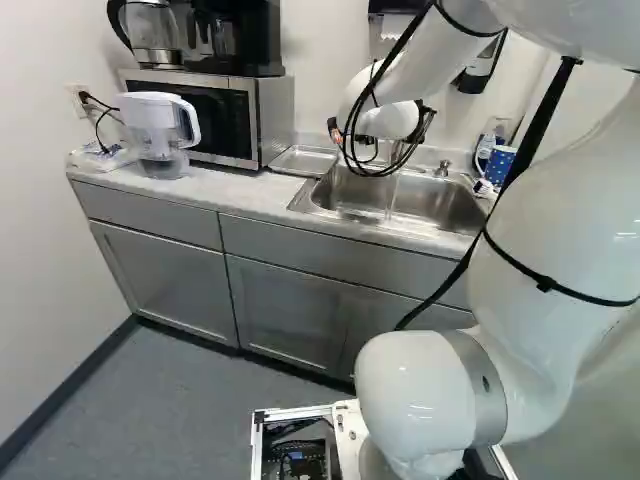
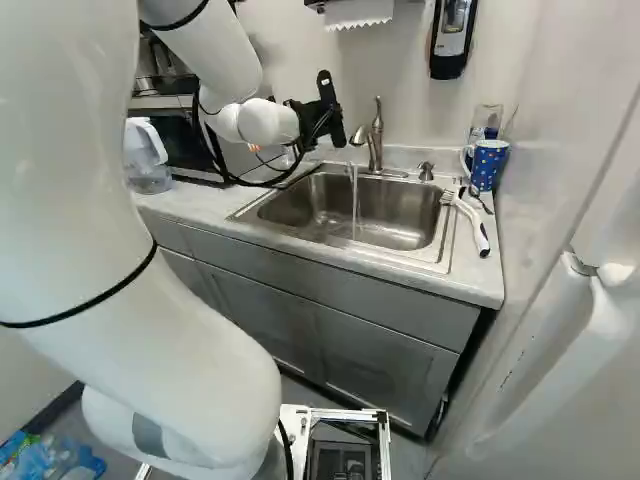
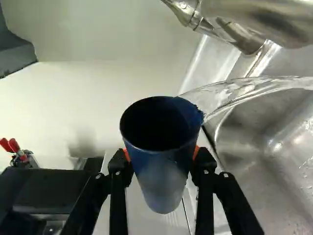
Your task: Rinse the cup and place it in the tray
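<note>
The gripper [image 2: 328, 108] pinched a blue cup [image 3: 165, 171] near the sink [image 2: 400, 208], its dark inside unreadable. Water [image 2: 355, 205] streamed into the sink; a patterned mug [image 2: 487, 166] stood beside it.

Cup [image 3: 164, 171] inside too dark to read, cup not discernible in the 2 base views. Faucet [image 2: 376, 145] mostly hidden by arm [image 1: 390, 120] in left base view, cut off in wrist view.
</note>
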### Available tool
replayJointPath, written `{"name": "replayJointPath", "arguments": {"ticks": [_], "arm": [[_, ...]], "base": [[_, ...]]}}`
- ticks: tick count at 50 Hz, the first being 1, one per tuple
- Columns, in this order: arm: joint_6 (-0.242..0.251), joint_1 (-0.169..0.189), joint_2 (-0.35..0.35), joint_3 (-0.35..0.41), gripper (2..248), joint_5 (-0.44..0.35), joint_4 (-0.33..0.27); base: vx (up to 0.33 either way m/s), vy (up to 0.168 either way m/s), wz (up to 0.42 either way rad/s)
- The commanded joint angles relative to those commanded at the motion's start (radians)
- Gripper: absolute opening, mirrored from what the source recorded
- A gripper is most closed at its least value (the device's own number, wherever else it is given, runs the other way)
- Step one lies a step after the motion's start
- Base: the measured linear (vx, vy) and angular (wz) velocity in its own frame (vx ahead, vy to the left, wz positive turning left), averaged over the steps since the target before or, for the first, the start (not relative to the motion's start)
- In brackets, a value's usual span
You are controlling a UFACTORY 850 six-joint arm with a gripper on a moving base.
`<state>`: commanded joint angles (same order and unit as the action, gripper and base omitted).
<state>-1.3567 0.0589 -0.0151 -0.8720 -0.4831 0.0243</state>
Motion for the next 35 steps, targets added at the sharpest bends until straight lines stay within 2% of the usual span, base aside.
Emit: {"name": "replayJointPath", "arguments": {"ticks": [35], "arm": [[-0.368, 0.000, 0.000, 0.000, 125, 0.000, 0.000]], "base": [[0.000, 0.000, 0.000]]}}
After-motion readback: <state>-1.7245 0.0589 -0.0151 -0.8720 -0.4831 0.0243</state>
